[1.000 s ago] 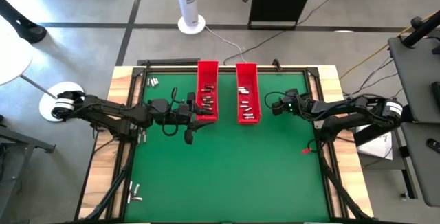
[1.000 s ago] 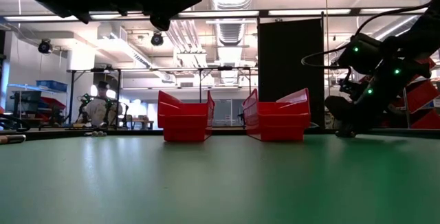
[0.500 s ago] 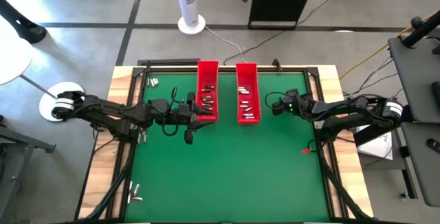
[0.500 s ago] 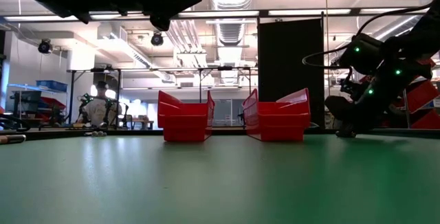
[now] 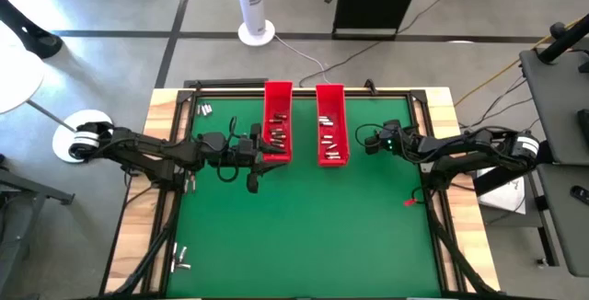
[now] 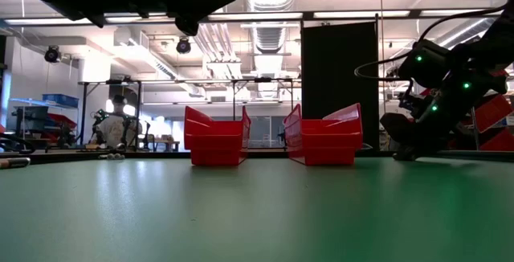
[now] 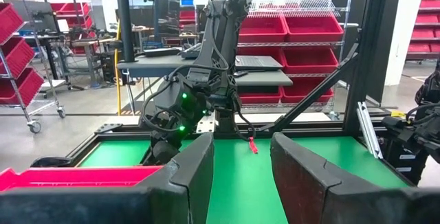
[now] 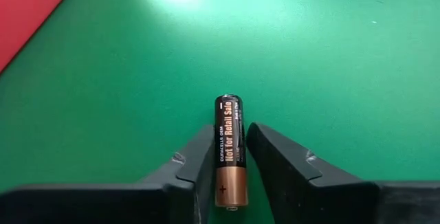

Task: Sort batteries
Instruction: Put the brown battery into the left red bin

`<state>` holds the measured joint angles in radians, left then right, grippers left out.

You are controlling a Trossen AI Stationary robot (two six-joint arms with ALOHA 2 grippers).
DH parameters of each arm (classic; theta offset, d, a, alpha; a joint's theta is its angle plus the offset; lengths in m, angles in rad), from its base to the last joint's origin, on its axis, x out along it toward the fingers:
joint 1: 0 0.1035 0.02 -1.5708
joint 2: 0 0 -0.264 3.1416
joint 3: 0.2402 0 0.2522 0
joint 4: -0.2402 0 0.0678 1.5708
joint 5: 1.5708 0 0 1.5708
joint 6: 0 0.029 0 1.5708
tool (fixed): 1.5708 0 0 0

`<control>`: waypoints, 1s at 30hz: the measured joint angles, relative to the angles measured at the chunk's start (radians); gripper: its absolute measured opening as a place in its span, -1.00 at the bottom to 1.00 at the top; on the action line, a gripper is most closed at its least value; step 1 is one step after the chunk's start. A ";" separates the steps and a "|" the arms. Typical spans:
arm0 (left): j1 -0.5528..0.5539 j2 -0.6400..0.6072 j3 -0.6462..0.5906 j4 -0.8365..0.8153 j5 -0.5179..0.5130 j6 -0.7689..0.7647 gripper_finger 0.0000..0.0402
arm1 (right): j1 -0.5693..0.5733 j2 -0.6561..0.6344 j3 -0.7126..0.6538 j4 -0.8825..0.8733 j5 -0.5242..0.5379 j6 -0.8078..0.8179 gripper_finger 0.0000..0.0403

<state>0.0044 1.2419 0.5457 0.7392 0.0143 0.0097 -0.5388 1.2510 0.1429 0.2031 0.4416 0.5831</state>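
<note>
Between earlier and current frames, almost nothing shifted: right tool (image 8: 230, 152) low over green worktop (image 8: 344, 59) beside right red tray (image 5: 331, 136), closing around one battery (image 8: 229, 148), not yet gripping it; left tool (image 7: 240, 176) spread, empty, above left tray (image 5: 277, 121).

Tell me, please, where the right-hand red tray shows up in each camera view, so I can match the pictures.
High view: right red tray, upper middle of the green mat, right of its twin.
Low view: right red tray, centre-right, at the mat's far edge.
Left wrist view: cannot tell; a red tray shows, but not which.
Right wrist view: red corner, probably it.
Shared landmark: green mat.
</note>
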 joint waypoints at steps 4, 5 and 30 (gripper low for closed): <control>0.000 0.000 0.000 0.001 0.000 0.000 -0.37 | 0.000 0.000 -0.002 0.000 0.000 0.000 -0.58; 0.000 0.000 0.000 0.001 0.000 -0.001 -0.37 | 0.000 0.000 -0.002 0.001 -0.005 -0.002 -0.62; -0.054 -0.161 0.001 -0.170 0.186 -0.075 -0.37 | 0.052 -0.145 0.017 -0.169 -0.127 -0.005 -0.79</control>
<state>-0.0494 1.0805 0.5471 0.5690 0.2000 -0.0656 -0.4868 1.1058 0.1596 0.0339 0.3141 0.5782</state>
